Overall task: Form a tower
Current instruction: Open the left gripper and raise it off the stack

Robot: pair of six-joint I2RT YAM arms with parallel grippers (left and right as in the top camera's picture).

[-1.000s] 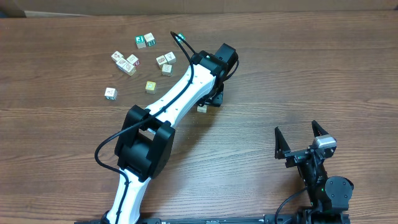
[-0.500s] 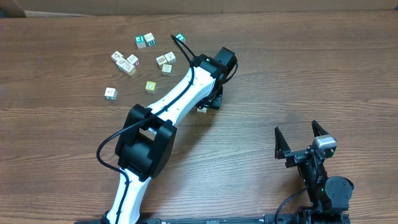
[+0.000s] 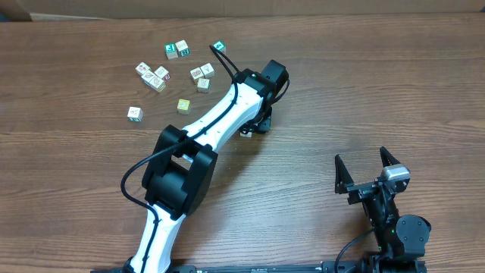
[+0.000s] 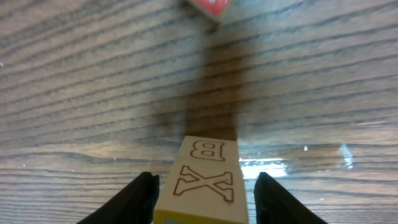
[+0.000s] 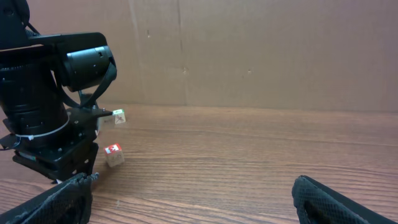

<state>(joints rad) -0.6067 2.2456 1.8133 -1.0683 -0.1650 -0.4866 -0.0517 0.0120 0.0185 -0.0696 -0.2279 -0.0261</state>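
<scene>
Your left claw sits right over the tower. The stack stands upright dead between the fingers at the bottom centre of the wrist view. Its long axis runs straight down from the camera to the counter, X face nearest, B face below it.

The claw is narrowed about the stack. The left finger looks against it, while a sliver of counter shows on the right side, so no firm squeeze as I read it.

A red-marked cube lies loose at the top edge, near but apart. Your right claw is spread wide at lower right, well apart, so the left arm is far nearer.

Against a second ago, the overhead shows the left arm barely shifted and the loose cubes at upper left unchanged.
</scene>
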